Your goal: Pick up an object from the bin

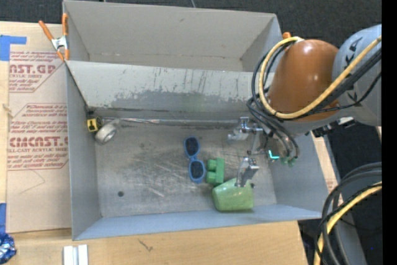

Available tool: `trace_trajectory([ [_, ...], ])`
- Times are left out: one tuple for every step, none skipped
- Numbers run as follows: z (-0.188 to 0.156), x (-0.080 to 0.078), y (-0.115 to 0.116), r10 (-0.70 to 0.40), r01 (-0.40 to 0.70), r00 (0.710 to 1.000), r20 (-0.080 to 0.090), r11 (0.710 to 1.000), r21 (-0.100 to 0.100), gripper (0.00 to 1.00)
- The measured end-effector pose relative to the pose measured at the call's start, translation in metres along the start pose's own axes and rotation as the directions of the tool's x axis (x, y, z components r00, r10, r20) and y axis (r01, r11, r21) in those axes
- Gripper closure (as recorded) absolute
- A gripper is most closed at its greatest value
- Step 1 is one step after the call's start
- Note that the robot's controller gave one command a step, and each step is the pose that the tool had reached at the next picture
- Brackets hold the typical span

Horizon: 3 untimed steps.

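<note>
Nothing is lifted yet, so the pick is not done. My claw hangs low in the bin, toward 5 o'clock of its floor, right at a green lumpy object. I cannot tell whether it touches the lump, nor whether the claw is open or closed. A small green block and blue sunglasses lie at its 9 o'clock. My arm reaches in from 3 o'clock, wrist bent downward. By my judgement, the grasp and the lift are both left to do.
</note>
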<state>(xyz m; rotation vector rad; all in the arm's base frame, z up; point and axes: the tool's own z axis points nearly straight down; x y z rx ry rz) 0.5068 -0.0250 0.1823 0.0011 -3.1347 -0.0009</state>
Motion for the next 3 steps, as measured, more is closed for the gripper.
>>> trace_trajectory([
  [0.108, -0.038, 0.003, 0.185, -0.185, 0.983, 0.012, 0.983, -0.004, 0.0],
  [0.105, -0.038, 0.003, 0.183, -0.183, 0.983, 0.007, 0.983, -0.003, 1.0],
  [-0.038, -0.038, -0.008, 0.209, -0.209, 0.978, 0.016, 0.978, -0.003, 1.0],
])
